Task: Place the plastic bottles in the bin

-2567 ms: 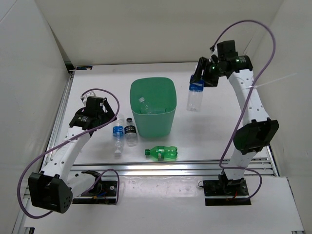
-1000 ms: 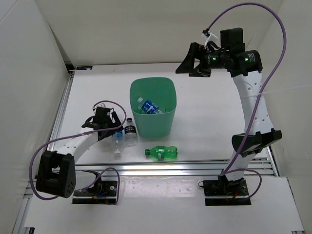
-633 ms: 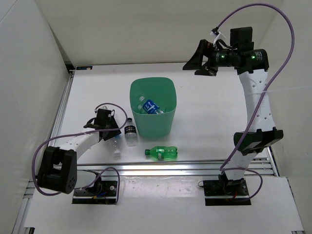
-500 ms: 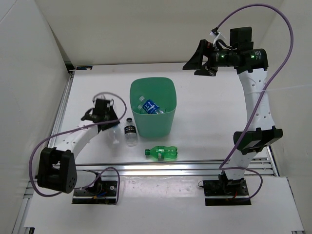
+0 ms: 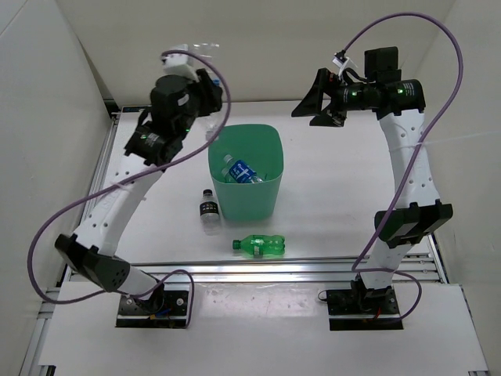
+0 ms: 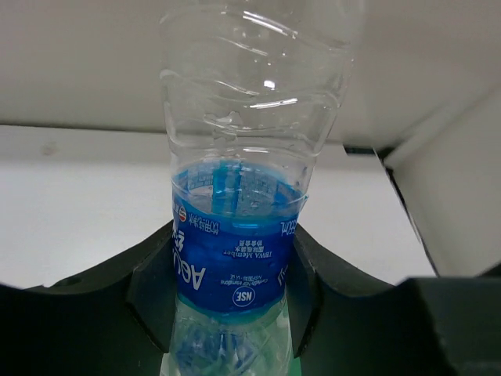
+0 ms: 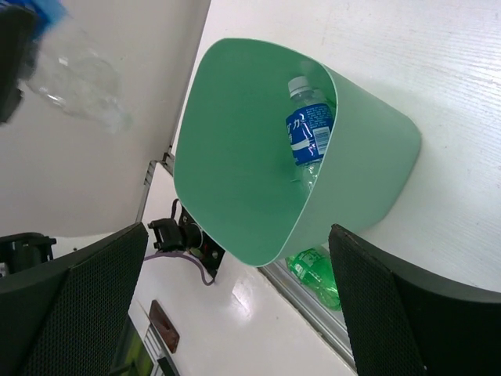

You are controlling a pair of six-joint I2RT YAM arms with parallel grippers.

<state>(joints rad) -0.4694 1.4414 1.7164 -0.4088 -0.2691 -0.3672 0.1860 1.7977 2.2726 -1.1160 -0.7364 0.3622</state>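
Observation:
The green bin [image 5: 245, 196] stands mid-table with a blue-label bottle [image 5: 243, 170] lying inside it; the right wrist view shows the same bin [image 7: 235, 157] and bottle [image 7: 307, 129]. My left gripper [image 5: 210, 90] is raised beside the bin's back left corner, shut on another clear blue-label bottle [image 6: 235, 243], its fingers [image 6: 149, 290] pressing the label. My right gripper [image 5: 317, 98] hangs open and empty, high at the back right. A black-label bottle [image 5: 209, 211] lies left of the bin. A green bottle [image 5: 260, 246] lies in front of it.
White walls [image 5: 47, 117] enclose the table on the left, back and right. A metal rail [image 5: 258, 270] runs along the near edge, with both arm bases in front of it. Purple cables [image 5: 407, 23] loop above each arm.
My left gripper closed on the blue-label bottle beside the black-label one and lifted it up and back, to beside the bin's rim. The right gripper, which dropped its bottle into the bin, stays open.

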